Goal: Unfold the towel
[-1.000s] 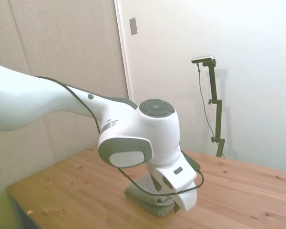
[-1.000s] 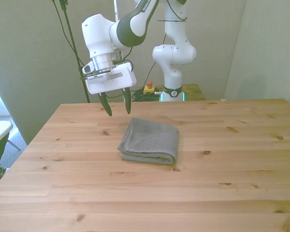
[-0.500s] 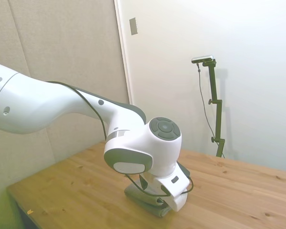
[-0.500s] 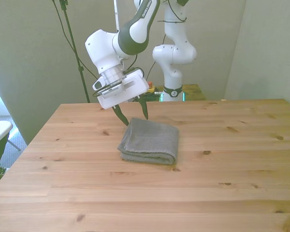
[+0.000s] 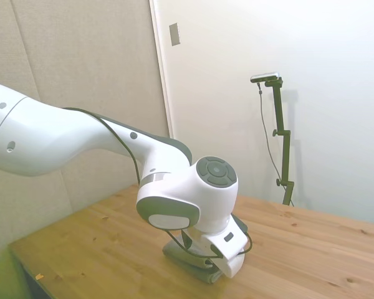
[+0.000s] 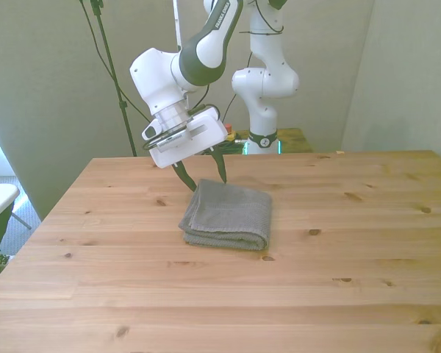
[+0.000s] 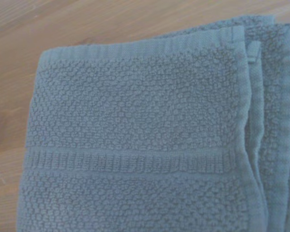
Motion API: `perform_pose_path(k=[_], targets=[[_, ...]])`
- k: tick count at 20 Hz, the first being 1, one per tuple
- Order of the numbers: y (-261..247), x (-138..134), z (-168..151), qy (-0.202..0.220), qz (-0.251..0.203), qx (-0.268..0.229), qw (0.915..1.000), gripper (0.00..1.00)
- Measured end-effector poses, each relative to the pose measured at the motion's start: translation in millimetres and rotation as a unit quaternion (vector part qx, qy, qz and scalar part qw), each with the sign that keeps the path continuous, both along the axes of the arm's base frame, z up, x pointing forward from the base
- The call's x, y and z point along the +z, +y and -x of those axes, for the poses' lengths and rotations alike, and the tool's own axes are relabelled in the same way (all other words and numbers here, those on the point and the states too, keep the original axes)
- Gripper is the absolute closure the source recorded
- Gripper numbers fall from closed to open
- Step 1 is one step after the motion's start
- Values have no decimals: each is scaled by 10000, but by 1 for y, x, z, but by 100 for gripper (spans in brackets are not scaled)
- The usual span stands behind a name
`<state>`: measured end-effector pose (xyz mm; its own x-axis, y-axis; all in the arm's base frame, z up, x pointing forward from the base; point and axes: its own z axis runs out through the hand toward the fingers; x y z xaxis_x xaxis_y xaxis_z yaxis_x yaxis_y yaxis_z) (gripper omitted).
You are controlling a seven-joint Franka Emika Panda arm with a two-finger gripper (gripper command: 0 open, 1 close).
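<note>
Best done by lowering onto only the top layer at the far corner, pinching just that edge, then lifting and drawing it across. End effector [image 6: 206, 174] spread wide, gripping nothing, poised at the far edge of towel [image 6: 228, 214]. Towel folded, flat near the middle of bench [image 6: 338, 294]. Mostly blocked by the wrist in the side view; fingertip contact with cloth impossible to confirm. Layered edges clear only up close [image 7: 246, 121].
</note>
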<state>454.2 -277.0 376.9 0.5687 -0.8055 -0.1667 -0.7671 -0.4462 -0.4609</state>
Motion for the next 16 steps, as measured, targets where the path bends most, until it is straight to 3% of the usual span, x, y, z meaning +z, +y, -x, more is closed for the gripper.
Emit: perform_pose_path(k=[16], targets=[[2, 5, -5, -72, 1, 21, 10000, 100]])
